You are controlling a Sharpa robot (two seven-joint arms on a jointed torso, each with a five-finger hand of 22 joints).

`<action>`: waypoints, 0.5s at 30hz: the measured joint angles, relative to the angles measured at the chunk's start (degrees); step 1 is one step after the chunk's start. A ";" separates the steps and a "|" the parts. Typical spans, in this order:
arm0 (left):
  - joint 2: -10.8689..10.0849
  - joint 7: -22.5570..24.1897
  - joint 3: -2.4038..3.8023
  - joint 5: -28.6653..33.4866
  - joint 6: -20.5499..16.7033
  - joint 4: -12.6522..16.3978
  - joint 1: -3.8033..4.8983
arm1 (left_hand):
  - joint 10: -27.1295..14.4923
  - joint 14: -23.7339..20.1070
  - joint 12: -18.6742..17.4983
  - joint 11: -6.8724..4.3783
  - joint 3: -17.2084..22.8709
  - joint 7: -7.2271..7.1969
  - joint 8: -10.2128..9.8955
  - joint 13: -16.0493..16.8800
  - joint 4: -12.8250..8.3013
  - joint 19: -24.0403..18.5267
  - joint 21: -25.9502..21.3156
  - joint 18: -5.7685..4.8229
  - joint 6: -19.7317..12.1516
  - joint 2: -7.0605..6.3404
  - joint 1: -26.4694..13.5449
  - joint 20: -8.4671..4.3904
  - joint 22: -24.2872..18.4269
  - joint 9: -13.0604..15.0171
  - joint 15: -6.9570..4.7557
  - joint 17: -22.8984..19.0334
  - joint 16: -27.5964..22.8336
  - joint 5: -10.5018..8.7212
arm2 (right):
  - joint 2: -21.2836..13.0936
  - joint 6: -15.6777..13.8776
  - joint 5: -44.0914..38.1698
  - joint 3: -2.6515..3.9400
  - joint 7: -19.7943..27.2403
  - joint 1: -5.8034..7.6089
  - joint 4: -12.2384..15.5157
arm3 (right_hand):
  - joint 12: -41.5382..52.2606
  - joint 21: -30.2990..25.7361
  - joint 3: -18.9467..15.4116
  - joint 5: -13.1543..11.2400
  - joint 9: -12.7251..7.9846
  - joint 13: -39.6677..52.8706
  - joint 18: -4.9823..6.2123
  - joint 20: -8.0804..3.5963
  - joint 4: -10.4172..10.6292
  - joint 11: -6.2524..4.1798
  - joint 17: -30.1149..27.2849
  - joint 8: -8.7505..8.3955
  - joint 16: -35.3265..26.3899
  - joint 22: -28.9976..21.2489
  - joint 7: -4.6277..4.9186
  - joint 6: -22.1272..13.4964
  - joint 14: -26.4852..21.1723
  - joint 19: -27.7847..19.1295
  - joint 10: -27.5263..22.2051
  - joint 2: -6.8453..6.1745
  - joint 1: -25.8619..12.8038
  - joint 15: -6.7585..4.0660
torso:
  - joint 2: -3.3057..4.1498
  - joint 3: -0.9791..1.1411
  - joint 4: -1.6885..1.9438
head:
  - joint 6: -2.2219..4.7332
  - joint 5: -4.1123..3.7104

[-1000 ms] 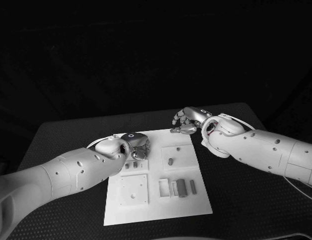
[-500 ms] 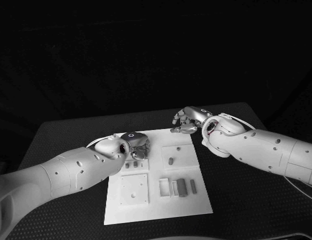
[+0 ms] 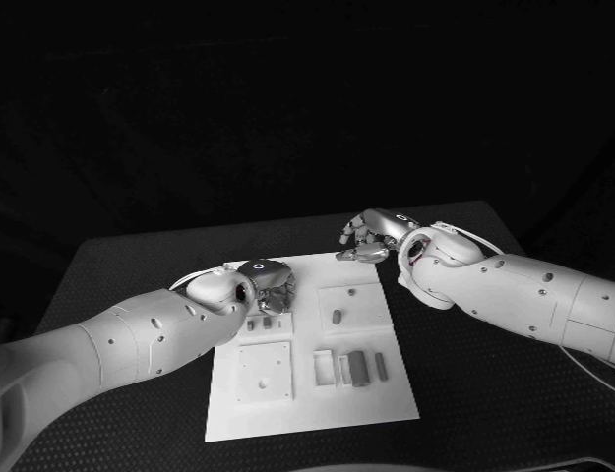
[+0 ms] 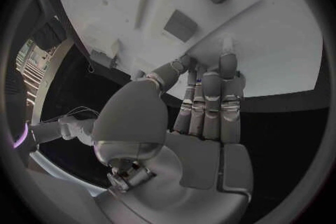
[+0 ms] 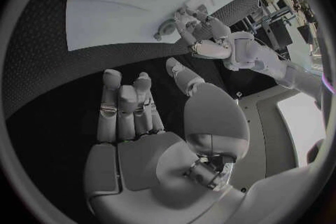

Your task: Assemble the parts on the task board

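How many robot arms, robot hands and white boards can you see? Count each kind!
Arms: 2 (left arm, right arm)
Hands: 2 (left hand, right hand)
Task board: 1
Total: 5

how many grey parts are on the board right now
About 8 parts: three beside the left hand, two in the right-side square, three in a row nearer the robot. More may hide under that hand.

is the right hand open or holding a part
Open. The right wrist view shows the right hand with bare palm and bent, empty fingers over the table, off the board.
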 measured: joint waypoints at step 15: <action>0.18 0.33 -0.03 -0.42 -2.28 -0.46 -0.57 | 2.53 0.85 0.88 -0.93 0.00 -0.76 1.00 1.29 0.00 0.54 0.99 0.31 1.77 0.51 0.50 -0.52 0.00 0.19 -0.84 -0.31 0.56 0.00 | -0.05 0.01 0.00 0.00 0.00 0.00 0.04 | 0.00 0.00 0.00 0.00 -0.01 0.00 0.00 0.00 0.00 0.00 0.00 0.00 0.00 0.00 -0.06 0.06 0.00 0.00 0.00 0.00 0.00 0.00 | 0.05 0.03 -0.08 | -0.15 -0.14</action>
